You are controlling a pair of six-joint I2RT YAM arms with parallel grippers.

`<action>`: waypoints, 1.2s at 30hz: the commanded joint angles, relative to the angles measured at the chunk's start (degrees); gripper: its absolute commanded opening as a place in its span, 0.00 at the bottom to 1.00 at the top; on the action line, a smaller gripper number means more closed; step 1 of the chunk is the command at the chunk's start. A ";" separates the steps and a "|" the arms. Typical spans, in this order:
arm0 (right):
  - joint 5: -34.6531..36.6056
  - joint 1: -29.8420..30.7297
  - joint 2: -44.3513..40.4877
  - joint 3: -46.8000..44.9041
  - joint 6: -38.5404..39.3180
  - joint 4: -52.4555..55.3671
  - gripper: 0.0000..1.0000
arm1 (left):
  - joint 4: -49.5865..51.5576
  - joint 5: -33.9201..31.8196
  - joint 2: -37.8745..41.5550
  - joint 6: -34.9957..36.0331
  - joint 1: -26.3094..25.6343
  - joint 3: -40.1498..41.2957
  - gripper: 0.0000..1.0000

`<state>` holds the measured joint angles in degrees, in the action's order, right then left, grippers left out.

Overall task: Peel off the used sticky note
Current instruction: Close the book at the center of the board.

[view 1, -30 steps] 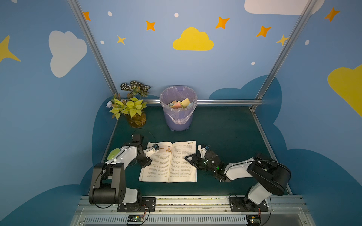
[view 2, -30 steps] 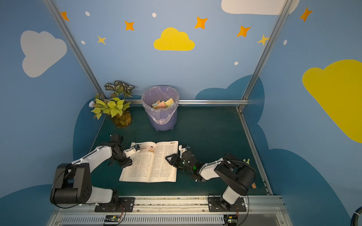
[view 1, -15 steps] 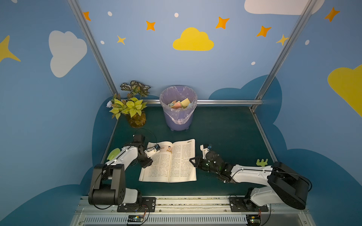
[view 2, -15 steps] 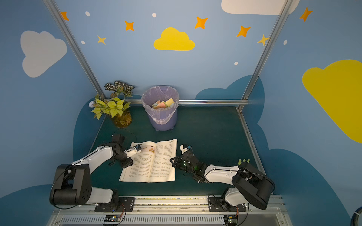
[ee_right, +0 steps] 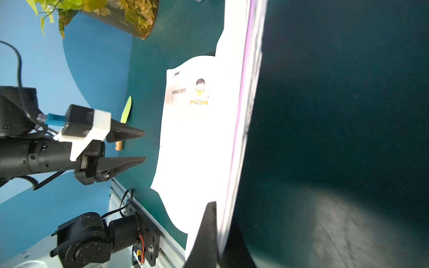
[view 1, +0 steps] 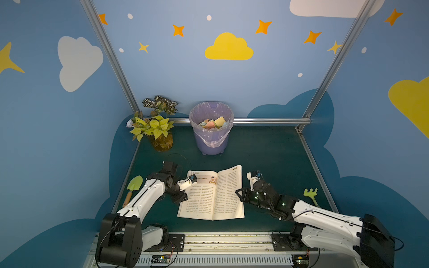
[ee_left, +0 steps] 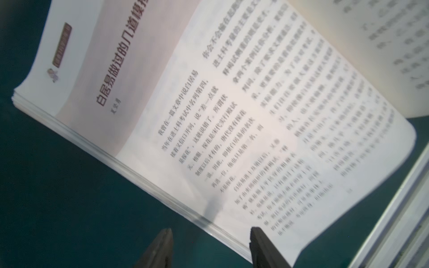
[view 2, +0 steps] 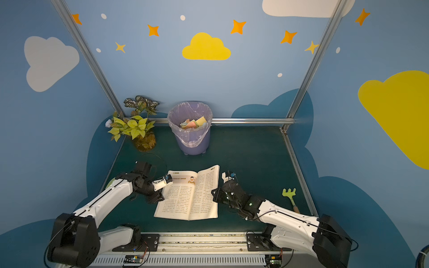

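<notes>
Showing the page-turn stage of the search: no used sticky note is visible on either face of the open paperback book of white printed pages [view 1: 211, 195], which lies on the dark green bench [view 1: 267, 157] between the two claws.

The right claw [view 1: 238, 193] is closed to a thin pinch on the outer edge of the right-hand page. In the right wrist view the sheet's edge rises from between the two dark fingers [ee_right: 206, 232].

The left claw [ee_right: 144, 146] stands partly open and holds nothing. In the left wrist view its jaws sit astride the outer edge of the left-hand page, one over the bench and one over the margin.

Crumpled coloured paper notes [view 1: 212, 121] lie in the lilac plastic bin lined with a clear bag [view 1: 211, 141], well beyond both claws and past the book's far edge. These look already discarded.

The wanted note probably sits on a spread hidden under the gripped page, though this cannot be confirmed. If so, it lies inward from the right claw, toward the spine. The spine's long axis runs parallel to the pinched edge, so the page would have to swing about it toward the left claw. The right arm is the nearer one to that page. The left claw waits across the book, placed to steady or receive it.
</notes>
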<state>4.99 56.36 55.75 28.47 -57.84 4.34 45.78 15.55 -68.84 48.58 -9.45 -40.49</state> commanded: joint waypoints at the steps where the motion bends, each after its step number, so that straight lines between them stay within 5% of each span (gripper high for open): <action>1: 7.59 -0.95 -8.35 2.16 5.73 17.61 0.00 | 6.50 8.86 1.97 -1.59 -1.63 -2.30 0.60; 8: 7.69 -1.92 -11.16 9.25 12.34 29.30 0.00 | 6.85 11.45 2.88 -3.16 -3.50 -3.14 0.69; 19: 0.54 2.08 19.31 30.08 15.32 31.10 0.01 | 5.81 9.47 3.18 -3.60 -3.55 -2.95 0.70; 24: -0.84 6.77 32.15 41.55 16.31 30.59 0.41 | 5.10 8.32 2.34 -3.67 -3.55 -3.00 0.70; 29: -1.26 9.95 38.43 50.12 17.69 30.72 0.70 | 4.30 7.44 0.84 -4.10 -3.55 -3.54 0.70; 36: -0.60 10.06 34.63 48.94 16.85 28.48 0.88 | 3.87 8.51 -0.14 -4.20 -3.58 -4.94 0.70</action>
<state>3.38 66.83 94.00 78.59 -41.06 33.06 49.74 22.65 -68.49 44.53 -12.91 -43.62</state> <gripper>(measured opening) 0.874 0.696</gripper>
